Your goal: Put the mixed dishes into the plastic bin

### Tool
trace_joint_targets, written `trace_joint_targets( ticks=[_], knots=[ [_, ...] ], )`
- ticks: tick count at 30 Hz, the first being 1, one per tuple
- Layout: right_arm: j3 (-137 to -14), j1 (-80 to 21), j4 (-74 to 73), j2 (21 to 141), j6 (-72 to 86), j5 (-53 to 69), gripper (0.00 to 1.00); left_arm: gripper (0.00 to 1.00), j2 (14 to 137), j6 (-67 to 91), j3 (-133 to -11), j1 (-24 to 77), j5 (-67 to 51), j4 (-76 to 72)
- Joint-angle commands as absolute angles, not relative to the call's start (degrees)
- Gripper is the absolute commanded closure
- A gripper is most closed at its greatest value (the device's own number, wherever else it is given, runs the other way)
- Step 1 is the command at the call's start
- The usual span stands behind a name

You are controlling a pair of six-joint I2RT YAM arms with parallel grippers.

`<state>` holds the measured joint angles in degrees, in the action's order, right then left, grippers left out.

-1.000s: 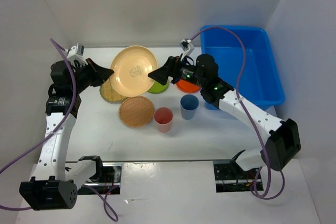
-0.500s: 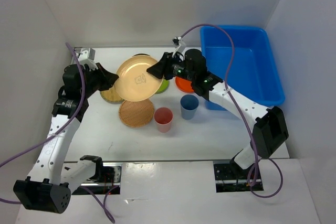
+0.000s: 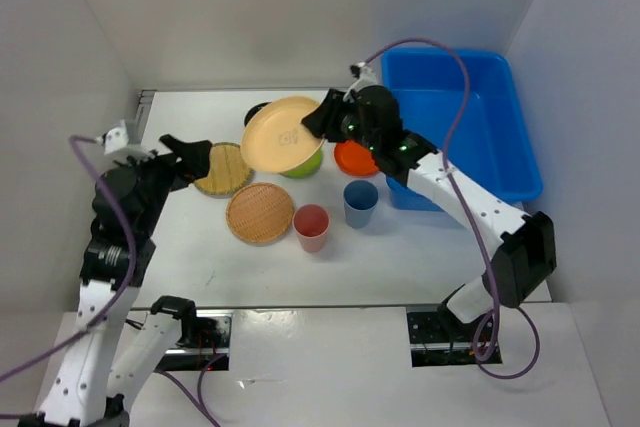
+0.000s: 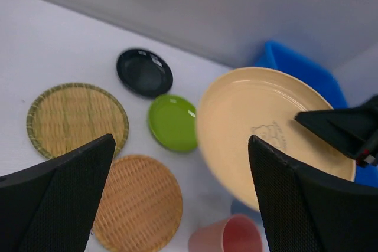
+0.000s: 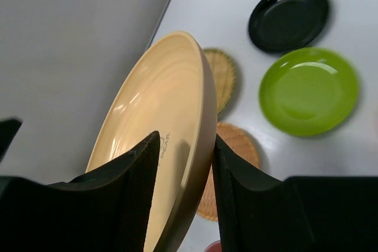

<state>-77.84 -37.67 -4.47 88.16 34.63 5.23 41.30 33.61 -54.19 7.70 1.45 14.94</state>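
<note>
My right gripper (image 3: 322, 119) is shut on the rim of the tan plate (image 3: 283, 135), which hangs tilted above the table; in the right wrist view its fingers (image 5: 133, 187) pinch the plate's edge (image 5: 201, 116). My left gripper (image 3: 195, 159) stands open to the left of the plate, apart from it, with nothing between its fingers (image 4: 59, 199). On the table lie the black plate (image 4: 144, 72), lime green plate (image 4: 172, 121), orange plate (image 3: 355, 157), two bamboo trays (image 3: 222, 169) (image 3: 259, 213), pink cup (image 3: 311, 227) and blue cup (image 3: 360, 202). The blue plastic bin (image 3: 470, 127) stands at the right.
White walls close in the table on the left, back and right. The right arm reaches across the bin's near left corner, and its purple cable (image 3: 455, 67) arcs over the bin. The table's front edge (image 3: 320, 304) runs just beyond the cups.
My left gripper opened, let go of the tan plate and drew back to the left. My right gripper closed on the plate's rim and now carries it alone, shifted slightly right.
</note>
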Motion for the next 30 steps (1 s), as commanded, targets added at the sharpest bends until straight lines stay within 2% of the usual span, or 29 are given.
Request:
trace_joint_targets(
  ticks=[1, 3, 6, 11, 15, 19, 23, 30],
  knots=[
    [-83.4, -32.4, -4.7, 80.3, 35.5, -5.4, 1.0, 0.0, 32.0, 40.0, -50.0, 7.7, 15.4, 9.9],
    [-83.4, -26.7, -5.4, 77.6, 37.1, -6.8, 1.0, 0.0, 26.8, 43.7, -45.7, 7.7, 21.0, 9.1],
    [-80.3, -19.0, -3.9, 74.3, 40.6, -11.2, 1.0, 0.0, 26.9, 47.0, -43.5, 7.7, 23.6, 8.6],
    [-76.3, -10.4, -0.5, 74.5, 46.1, -18.9, 1.0, 0.0, 43.4, 48.1, -46.7, 7.1, 19.2, 6.9],
    [-76.5, -2.9, 0.2, 81.0, 48.1, -18.7, 1.0, 0.0, 52.3, 49.5, -49.9, 5.7, 19.9, 9.8],
    [-80.2, -0.4, -0.8, 89.0, 47.6, -21.2, 1.0, 0.0, 47.8, 53.1, -40.8, 2.3, 21.4, 3.2],
    [-85.2, 0.1, -2.5, 98.5, 46.4, -25.1, 1.0, 0.0, 49.5, 53.3, -39.1, -1.5, 22.1, 2.5],
    [-88.9, 2.1, -1.5, 110.3, 47.2, -30.5, 1.0, 0.0, 69.4, 49.1, -45.3, -8.8, 14.6, 3.2]
  ],
)
